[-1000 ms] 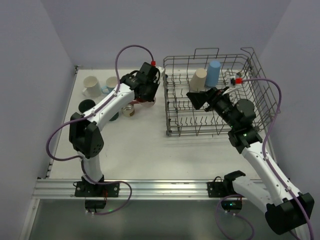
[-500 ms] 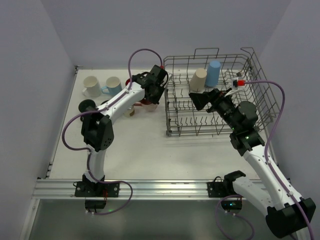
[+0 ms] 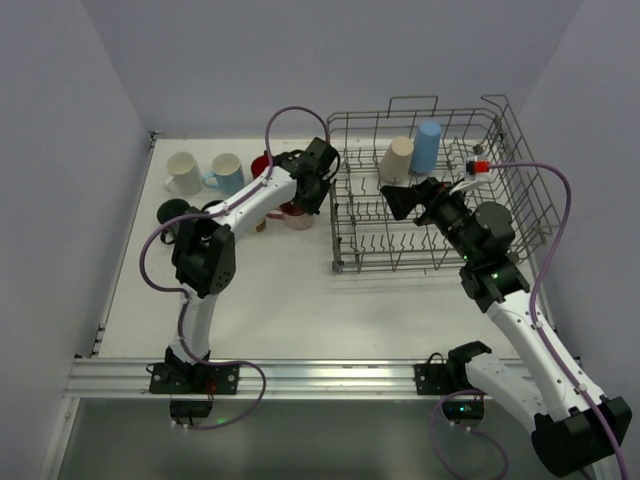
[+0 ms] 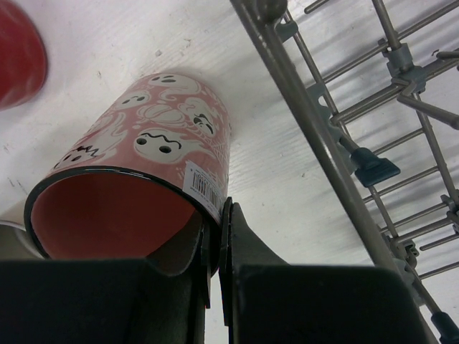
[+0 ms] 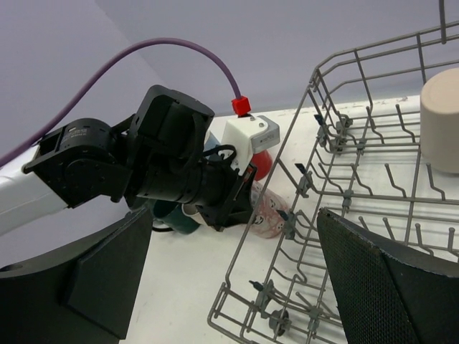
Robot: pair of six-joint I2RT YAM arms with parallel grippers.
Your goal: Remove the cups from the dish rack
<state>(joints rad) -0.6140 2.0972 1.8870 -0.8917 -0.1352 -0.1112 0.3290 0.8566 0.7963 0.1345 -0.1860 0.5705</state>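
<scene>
My left gripper [image 3: 305,200] is shut on the rim of the speckled pink cup [image 4: 154,154], one finger inside and one outside [image 4: 215,215]. The cup is tilted, its base at the table just left of the dish rack [image 3: 430,195]; it also shows in the right wrist view [image 5: 269,211]. A beige cup [image 3: 397,158] and a tall blue tumbler [image 3: 428,145] stand at the back of the rack. My right gripper [image 3: 398,200] hovers open and empty over the rack's middle [image 5: 233,236]. The beige cup [image 5: 441,118] shows at its right.
On the table left of the rack stand a white mug [image 3: 183,172], a light blue mug [image 3: 227,172], a red cup [image 3: 262,164] and a dark teal cup [image 3: 175,211]. The rack's left wall [image 4: 308,122] runs right beside the pink cup.
My left gripper has swung right, toward the rack's left wall, with its elbow folding in. My right arm has hardly moved.
</scene>
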